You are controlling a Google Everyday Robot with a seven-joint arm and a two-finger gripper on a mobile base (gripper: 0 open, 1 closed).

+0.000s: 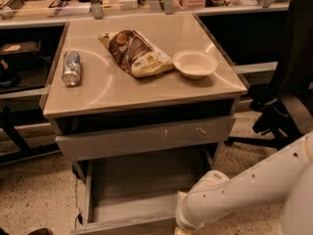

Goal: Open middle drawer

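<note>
The desk (146, 89) has a dark shelf off its left edge, while a black chair (293, 82) stands close beside its right edge. Behind its rear edge runs a cluttered counter (63, 6).

Three things lie on the desk top, one of each. A silver can (71, 67) lies on its side near the left edge. A brown and cream snack bag (137, 53) lies slantwise around the middle, toward the rear edge. A shallow cream bowl (195, 63) stands upright just beside the bag, toward the right edge. The can's label and the print on the bag cannot be read. The front strip of the top is bare.

Under the front edge is a dark gap, then a closed grey drawer front with white scratch marks (146, 138).

Below it the middle drawer (142, 180) stands open, well forward of the front edge, showing its bare grey tray.

The white arm (254, 185) reaches in from the lower right. Its pincer (182, 229) is at the right end of that drawer's front panel, mostly cut off by the picture's bottom edge; I cannot tell whether it is apart or together.
</note>
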